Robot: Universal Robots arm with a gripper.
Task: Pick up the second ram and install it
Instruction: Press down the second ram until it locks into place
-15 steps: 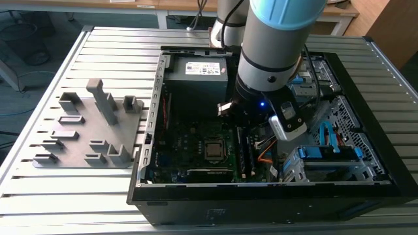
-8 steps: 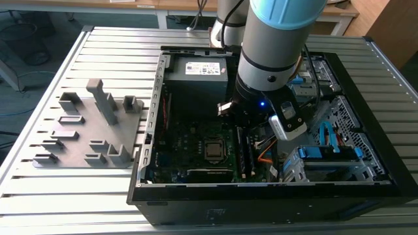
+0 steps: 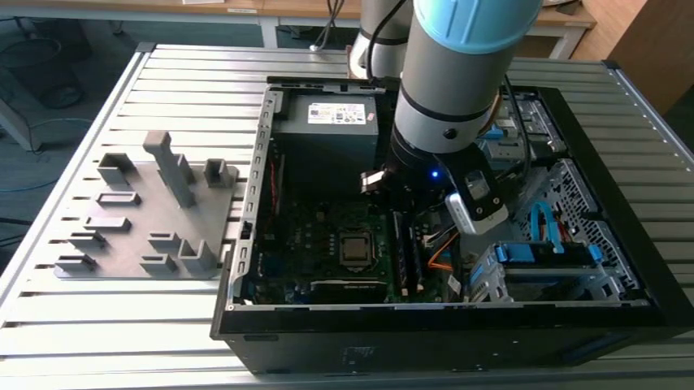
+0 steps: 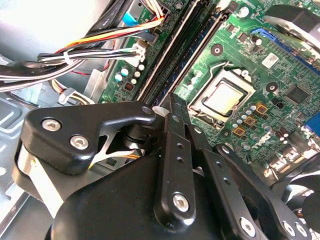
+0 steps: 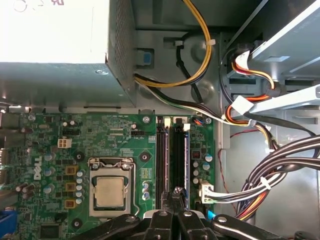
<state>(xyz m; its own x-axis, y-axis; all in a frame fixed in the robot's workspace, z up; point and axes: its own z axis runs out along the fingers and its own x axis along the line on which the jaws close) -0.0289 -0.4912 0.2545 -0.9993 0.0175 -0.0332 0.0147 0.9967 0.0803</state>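
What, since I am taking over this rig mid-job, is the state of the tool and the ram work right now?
Tool: down inside the open case, shut on nothing by one end of the second ram.
Second ram: lying along the slot farther from the processor, on the cable side.
Other ram: in the neighbouring slot.
Grey holder block: on the table at the exterior view's left, no sticks on it.
Done: pick-up and carry to the slot.
Left: full seating and latching cannot be confirmed; tool already released.

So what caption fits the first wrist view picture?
Gripper poised over the memory slots beside the processor socket.
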